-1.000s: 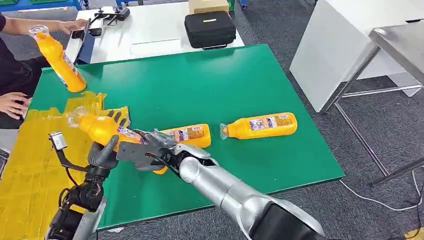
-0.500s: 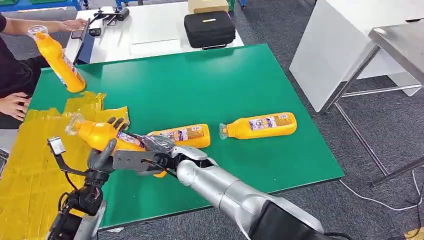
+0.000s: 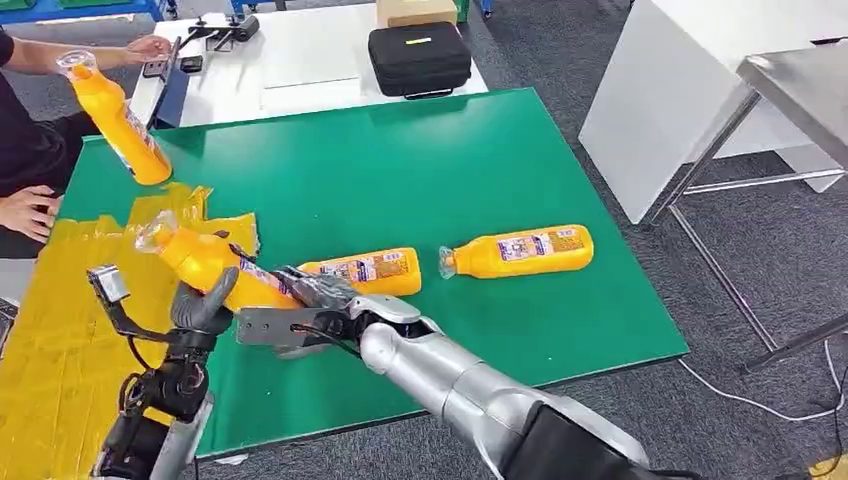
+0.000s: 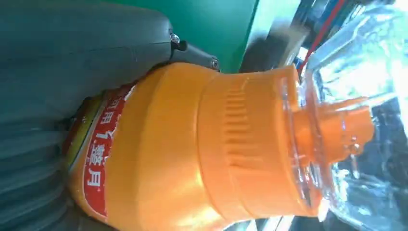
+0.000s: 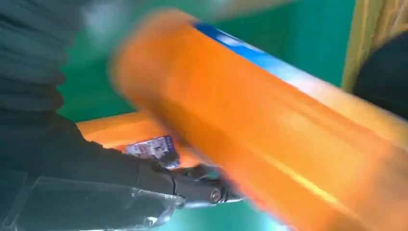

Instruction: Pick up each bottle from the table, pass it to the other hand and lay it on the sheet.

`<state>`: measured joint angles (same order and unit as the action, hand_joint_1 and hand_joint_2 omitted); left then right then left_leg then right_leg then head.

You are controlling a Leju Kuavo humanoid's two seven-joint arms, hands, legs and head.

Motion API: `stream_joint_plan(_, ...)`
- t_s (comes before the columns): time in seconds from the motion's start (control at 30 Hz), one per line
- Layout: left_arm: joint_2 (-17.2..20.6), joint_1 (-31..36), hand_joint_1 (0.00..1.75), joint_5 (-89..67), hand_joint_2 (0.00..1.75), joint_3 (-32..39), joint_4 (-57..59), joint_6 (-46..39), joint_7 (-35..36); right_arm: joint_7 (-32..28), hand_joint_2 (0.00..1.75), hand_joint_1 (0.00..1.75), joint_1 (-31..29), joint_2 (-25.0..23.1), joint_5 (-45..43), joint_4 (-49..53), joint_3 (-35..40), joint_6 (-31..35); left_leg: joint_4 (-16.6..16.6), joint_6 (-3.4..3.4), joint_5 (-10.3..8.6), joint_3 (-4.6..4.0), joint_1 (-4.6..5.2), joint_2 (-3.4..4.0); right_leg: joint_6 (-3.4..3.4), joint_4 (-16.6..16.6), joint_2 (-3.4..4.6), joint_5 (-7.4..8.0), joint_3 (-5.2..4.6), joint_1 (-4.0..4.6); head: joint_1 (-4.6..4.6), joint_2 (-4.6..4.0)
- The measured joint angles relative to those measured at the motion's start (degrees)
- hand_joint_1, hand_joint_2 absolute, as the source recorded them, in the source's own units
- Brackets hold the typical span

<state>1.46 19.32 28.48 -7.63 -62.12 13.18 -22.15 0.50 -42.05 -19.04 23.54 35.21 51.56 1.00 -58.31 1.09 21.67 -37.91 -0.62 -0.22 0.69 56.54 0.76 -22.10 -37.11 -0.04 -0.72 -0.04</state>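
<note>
Green covers the surface (image 3: 480,160), with a crumpled yellow sheet (image 3: 50,340) at its left end, beyond the robot's left hand (image 3: 205,300). From the head view that hand wraps the held bottle (image 3: 215,262), cap tilted up and away over the sheet's edge. The right hand (image 3: 300,305) lies against the bottle's lower end; it has let go. Two more bottles lie flat: a near bottle (image 3: 370,270) just beyond the right hand, a far bottle (image 3: 520,250) well to its right. Another bottle (image 3: 115,115) stands by the sheet's far corner.

Left wrist view: the bottle's orange shoulder and clear cap sit close against the ribbed palm.

Right wrist view: the bottle, blurred, crosses beside the hand.

The pass looks nearly complete; nothing lies on the sheet yet.
</note>
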Motion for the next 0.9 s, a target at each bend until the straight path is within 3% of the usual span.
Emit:
stream_joint_plan(0.27,2.0,2.0,1.75,-36.5,1.75,3.8,-1.6,-40.5,-12.9,-2.6,0.00,0.00,2.0,4.6,1.3,7.2,-8.7,3.1,0.0,-0.03,-0.03,-0.01,-0.01,-0.01,0.00,0.0,-0.01,0.01,0.00,0.01,-0.02,0.00)
stream_joint_plan(0.37,3.3,1.9,1.75,-45.0,1.75,5.7,-1.5,-49.9,-14.8,-4.2,0.00,0.00,2.7,6.7,0.9,12.1,-12.4,3.0,0.0,-0.03,-0.03,-0.03,-0.01,-0.01,0.00,0.0,0.00,0.01,0.00,0.00,-0.02,0.00)
stream_joint_plan(0.77,2.3,-0.9,1.75,-63.0,1.75,16.8,-1.4,-53.3,-17.9,-6.5,0.00,0.00,4.4,12.5,-1.5,23.5,-18.7,1.8,0.0,-0.03,-0.03,-0.05,0.01,-0.01,0.00,0.0,-0.01,0.01,-0.02,-0.01,-0.02,0.00)
stream_joint_plan(0.9,1.6,-1.4,1.75,-81.9,1.75,20.6,-1.0,-53.3,-15.7,-6.6,0.00,0.00,4.5,13.7,-3.1,24.3,-19.6,-0.8,0.0,-0.03,-0.02,-0.05,0.01,-0.01,0.00,0.0,-0.01,0.01,-0.02,-0.01,0.00,0.00)
